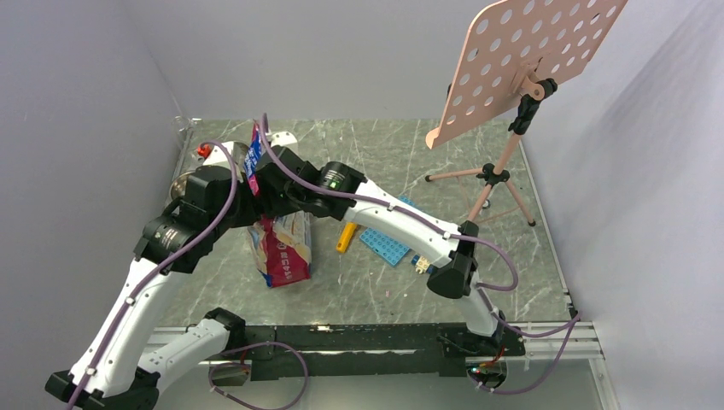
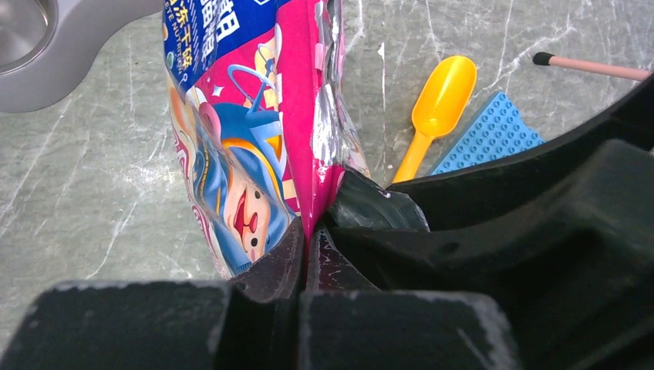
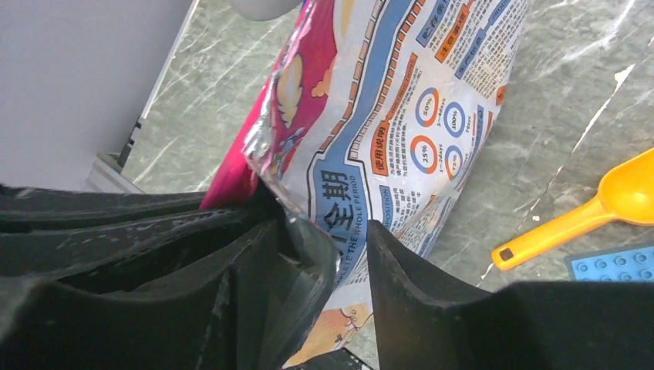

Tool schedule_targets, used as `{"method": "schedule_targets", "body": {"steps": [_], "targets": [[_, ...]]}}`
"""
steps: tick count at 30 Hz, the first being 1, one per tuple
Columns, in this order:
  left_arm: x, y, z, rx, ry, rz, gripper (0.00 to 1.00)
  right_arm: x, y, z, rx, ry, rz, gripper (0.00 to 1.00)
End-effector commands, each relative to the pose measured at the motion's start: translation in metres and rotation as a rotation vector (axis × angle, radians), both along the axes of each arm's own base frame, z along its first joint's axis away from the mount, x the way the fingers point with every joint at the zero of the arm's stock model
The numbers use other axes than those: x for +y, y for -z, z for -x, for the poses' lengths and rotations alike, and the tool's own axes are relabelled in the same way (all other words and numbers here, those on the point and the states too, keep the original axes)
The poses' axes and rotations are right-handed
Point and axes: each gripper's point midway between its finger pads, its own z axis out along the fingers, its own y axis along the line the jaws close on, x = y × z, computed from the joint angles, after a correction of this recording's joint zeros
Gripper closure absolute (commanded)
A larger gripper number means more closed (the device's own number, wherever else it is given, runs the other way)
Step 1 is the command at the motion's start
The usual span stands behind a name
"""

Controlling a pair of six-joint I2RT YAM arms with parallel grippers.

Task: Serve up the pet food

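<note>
Toward table's [image 1: 384, 145] left edge: clamps glossy pink cartoon-printed pouch [image 1: 286, 252] top in left gripper [image 2: 308, 231], straddles it with unclenched right gripper [image 3: 343, 247], likely for opening.

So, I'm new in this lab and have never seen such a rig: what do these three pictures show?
These are two robot arms, left and right, bolted at a table's near edge. The wide picture is from a camera above and behind them; the other two are from cameras on each wrist. On the table: a pink pet-food pouch, a yellow scoop, a blue studded plate, a steel bowl in a grey stand, and a tripod holding a perforated board. The left pincer is clamped on the pouch's edge; the right pincer's jaws stand apart, the pouch showing between them.
</note>
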Motion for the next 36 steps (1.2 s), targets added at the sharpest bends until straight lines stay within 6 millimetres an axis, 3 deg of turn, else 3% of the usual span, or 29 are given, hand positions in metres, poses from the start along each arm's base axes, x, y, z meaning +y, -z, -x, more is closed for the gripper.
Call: {"method": "schedule_targets", "body": {"steps": [1, 4, 5, 6, 8, 12, 15, 17, 19, 23, 26, 29, 32, 36], "targets": [[-0.023, -0.058, 0.002, -0.179, 0.104, 0.151, 1.0, 0.014, -0.03, -0.001, -0.055, -0.058, -0.129, 0.49], [-0.023, -0.062, 0.005, -0.191, 0.095, 0.188, 1.0, 0.016, -0.019, -0.017, -0.052, -0.049, -0.102, 0.56], [-0.023, -0.06, 0.005, -0.182, 0.089, 0.188, 1.0, 0.015, -0.021, -0.023, -0.075, -0.034, -0.086, 0.64], [-0.019, -0.053, 0.007, -0.151, 0.065, 0.177, 1.0, 0.009, -0.018, -0.03, -0.099, -0.001, -0.051, 0.79], [-0.003, -0.036, 0.011, -0.065, -0.031, 0.133, 1.0, -0.011, -0.021, -0.046, -0.152, 0.094, 0.01, 1.0], [0.048, -0.017, 0.029, 0.033, -0.293, 0.017, 1.0, -0.072, -0.048, -0.066, -0.249, 0.248, 0.055, 1.0], [0.054, -0.024, 0.035, -0.038, -0.291, 0.048, 1.0, -0.1, -0.067, -0.066, -0.277, 0.253, 0.024, 1.0], [0.032, -0.03, 0.036, -0.079, -0.182, 0.136, 1.0, -0.096, -0.072, -0.057, -0.279, 0.178, -0.006, 1.0], [0.007, -0.038, 0.035, -0.102, -0.065, 0.218, 0.99, -0.076, -0.066, -0.046, -0.248, 0.065, -0.052, 1.0], [-0.018, -0.048, 0.018, -0.103, 0.013, 0.259, 0.66, -0.033, -0.056, -0.021, -0.171, -0.122, -0.118, 1.0], [-0.003, -0.046, 0.002, -0.076, -0.078, 0.168, 0.39, -0.02, -0.059, -0.009, -0.197, -0.188, -0.122, 1.0], [0.013, -0.04, -0.012, -0.032, -0.157, 0.05, 0.2, -0.023, -0.067, -0.003, -0.205, -0.205, -0.127, 1.0], [0.028, -0.036, -0.019, 0.005, -0.237, -0.035, 0.16, -0.03, -0.065, 0.0, -0.186, -0.206, -0.09, 1.0], [0.029, -0.029, -0.03, 0.003, -0.221, -0.075, 0.12, -0.036, -0.06, 0.004, -0.174, -0.206, -0.083, 1.0]]}}
